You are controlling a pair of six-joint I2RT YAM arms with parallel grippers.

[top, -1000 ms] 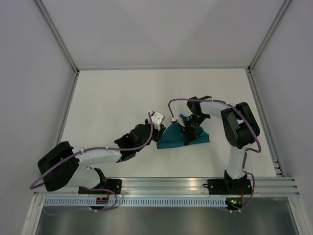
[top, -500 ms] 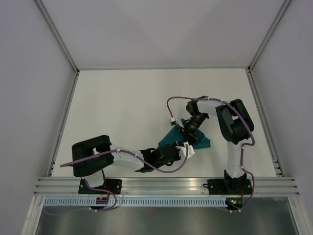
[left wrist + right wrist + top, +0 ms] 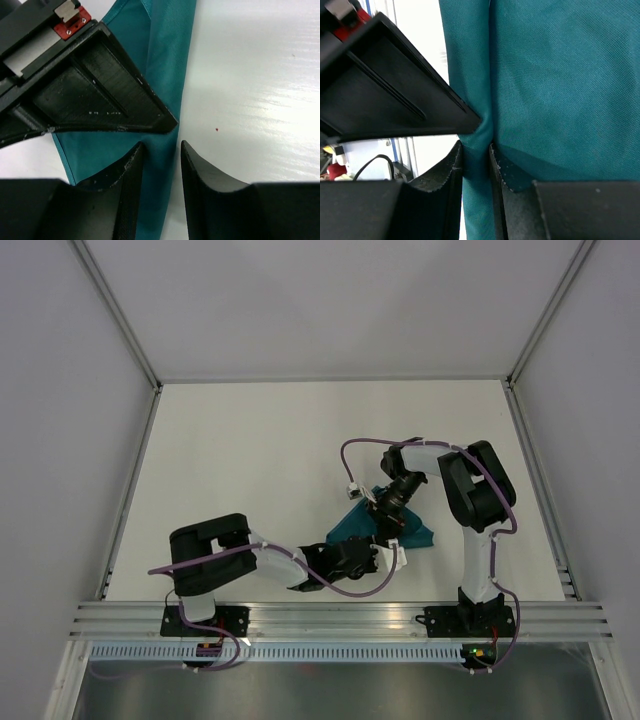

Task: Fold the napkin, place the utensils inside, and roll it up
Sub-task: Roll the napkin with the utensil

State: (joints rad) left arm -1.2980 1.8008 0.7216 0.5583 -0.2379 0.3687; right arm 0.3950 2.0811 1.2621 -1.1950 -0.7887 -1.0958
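Left arm (image 3: 250,562) is stretched low across the worktop (image 3: 250,450) toward the right side. The left gripper (image 3: 161,150) has its jaws only a narrow way apart, straddling the long edge of the napkin (image 3: 415,532). There's cloth between them plus a sliver of bare worktop, so they're not clamped on it. The napkin itself is a folded teal bundle lying right of centre, toward the front of the worktop. Right next to it, the right gripper (image 3: 476,150) has its jaws squeezed tight on a raised fold of that cloth, just beside the left one's tips.
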